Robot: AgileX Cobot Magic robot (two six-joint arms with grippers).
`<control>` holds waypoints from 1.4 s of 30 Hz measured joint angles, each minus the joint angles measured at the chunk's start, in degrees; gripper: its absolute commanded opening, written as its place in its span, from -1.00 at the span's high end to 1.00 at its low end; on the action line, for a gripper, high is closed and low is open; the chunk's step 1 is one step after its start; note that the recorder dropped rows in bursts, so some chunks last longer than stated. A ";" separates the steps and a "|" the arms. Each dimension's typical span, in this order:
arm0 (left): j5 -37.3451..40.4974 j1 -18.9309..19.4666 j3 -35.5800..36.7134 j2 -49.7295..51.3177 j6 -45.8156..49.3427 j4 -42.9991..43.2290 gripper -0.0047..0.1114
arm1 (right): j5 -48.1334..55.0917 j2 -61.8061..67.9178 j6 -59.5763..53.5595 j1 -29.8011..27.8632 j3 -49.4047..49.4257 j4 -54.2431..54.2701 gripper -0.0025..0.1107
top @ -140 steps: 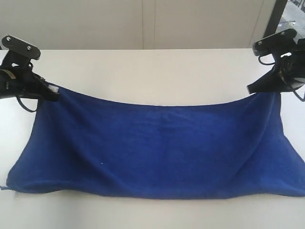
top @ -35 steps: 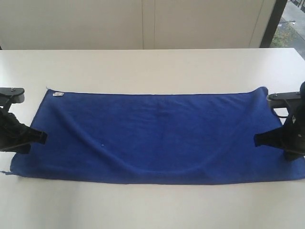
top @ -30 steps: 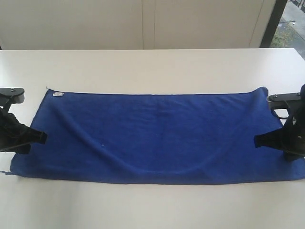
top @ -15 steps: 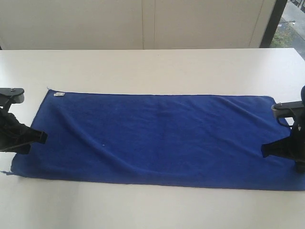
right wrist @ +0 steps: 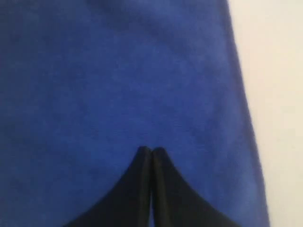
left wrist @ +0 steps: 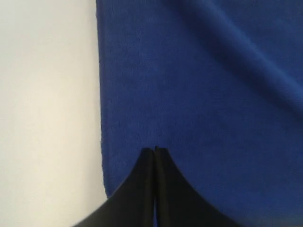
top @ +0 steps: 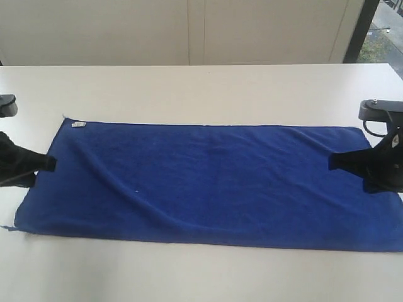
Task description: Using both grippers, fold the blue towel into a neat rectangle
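Near edge: the blue towel (top: 208,182) lies spread flat on the white worktop (top: 201,88), with its long side across the exterior view. The near hem is slightly uneven and the near-left corner is drawn out to a point. A soft ridge slants through the left half. Whether the cloth is one layer or doubled cannot be told.

Mid-depth: the left gripper (top: 49,163) sits at the left short edge. The right gripper (top: 332,162) sits over the cloth, just inside the right short edge. Both wrist views show the fingers pressed together, tips over the pile, with no cloth seen between them. Neither appears to hold anything.

Far edge: the hem is straight, with a small white tag (top: 77,124) at the far-left corner.

Assessment: the cloth is judged light, limp and not slippery. It is likely to sag between two holds and drag on the worktop rather than slide. Advised holds are the hemmed corners, one per gripper, pinching through the stitched edge where the fabric is firmest. Folding along the length is judged outstanding
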 measured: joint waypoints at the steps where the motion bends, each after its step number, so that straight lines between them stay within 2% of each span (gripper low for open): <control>1: 0.00 -0.39 0.44 0.62 0.00 -0.25 0.92 | -0.46 -0.23 -0.25 0.43 0.00 0.39 0.96; 7: 0.32 -3.28 1.43 6.48 2.18 -0.48 0.92 | -1.07 -0.46 -0.57 1.62 0.00 1.09 0.96; 24: 8.90 -3.56 1.43 7.67 3.01 4.06 0.92 | -1.07 -0.46 -0.57 1.62 0.00 1.18 0.96; 42: 10.63 -3.67 1.43 7.79 0.27 8.57 0.92 | -0.85 -0.46 -0.57 1.62 0.00 1.18 0.96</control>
